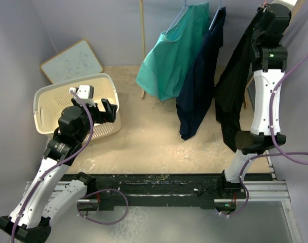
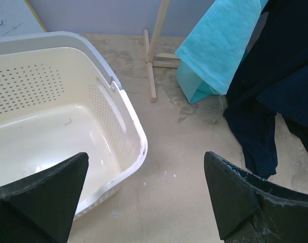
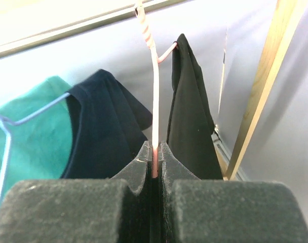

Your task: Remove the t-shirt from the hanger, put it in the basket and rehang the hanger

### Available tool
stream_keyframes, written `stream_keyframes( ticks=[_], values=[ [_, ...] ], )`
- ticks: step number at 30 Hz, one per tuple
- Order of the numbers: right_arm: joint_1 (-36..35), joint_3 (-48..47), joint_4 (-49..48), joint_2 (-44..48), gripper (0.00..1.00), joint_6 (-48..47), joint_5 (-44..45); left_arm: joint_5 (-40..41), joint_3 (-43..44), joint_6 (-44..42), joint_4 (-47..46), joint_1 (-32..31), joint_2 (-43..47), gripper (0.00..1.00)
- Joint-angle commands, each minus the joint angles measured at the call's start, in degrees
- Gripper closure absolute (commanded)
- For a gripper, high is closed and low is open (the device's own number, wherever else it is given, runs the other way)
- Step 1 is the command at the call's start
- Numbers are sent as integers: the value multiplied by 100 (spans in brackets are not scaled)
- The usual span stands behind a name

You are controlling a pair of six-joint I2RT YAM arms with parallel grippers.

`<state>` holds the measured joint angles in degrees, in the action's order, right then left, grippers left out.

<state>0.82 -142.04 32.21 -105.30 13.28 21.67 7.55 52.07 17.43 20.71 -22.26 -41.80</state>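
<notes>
A black t-shirt (image 1: 234, 88) hangs at the right from a pink wire hanger (image 3: 155, 96); in the right wrist view the shirt (image 3: 192, 121) drapes over only the hanger's right end. My right gripper (image 3: 154, 150) is shut on the hanger's wire just below the hook, high up at the rail (image 1: 268, 17). My left gripper (image 2: 146, 197) is open and empty, well above the table at the basket's right rim, far from the shirt.
A white laundry basket (image 1: 45, 96) stands empty at the left (image 2: 139, 131). A green shirt (image 1: 174, 55) and a navy shirt (image 1: 199, 86) hang left of the black one. The wooden rack's posts (image 3: 260, 91) and foot (image 2: 151, 71) stand behind. A whiteboard (image 1: 73, 61) leans at the back left.
</notes>
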Motion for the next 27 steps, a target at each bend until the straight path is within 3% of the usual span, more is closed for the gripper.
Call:
stream_keyframes(
  ticks=[1,14,23,27],
  values=[
    [39,-405,-909,495,100,-96,-374,-87,221,50,-201,1,121,3],
    [50,771,-607,1650,100,326,-924,-311,188,-54,-346,-4,310,2],
    [50,2511,30,3229,100,532,-2165,-1066,233,-205,-885,-2,322,1],
    [50,3149,623,3951,100,534,-2828,-1551,650,-368,-924,-1,124,1]
  ],
)
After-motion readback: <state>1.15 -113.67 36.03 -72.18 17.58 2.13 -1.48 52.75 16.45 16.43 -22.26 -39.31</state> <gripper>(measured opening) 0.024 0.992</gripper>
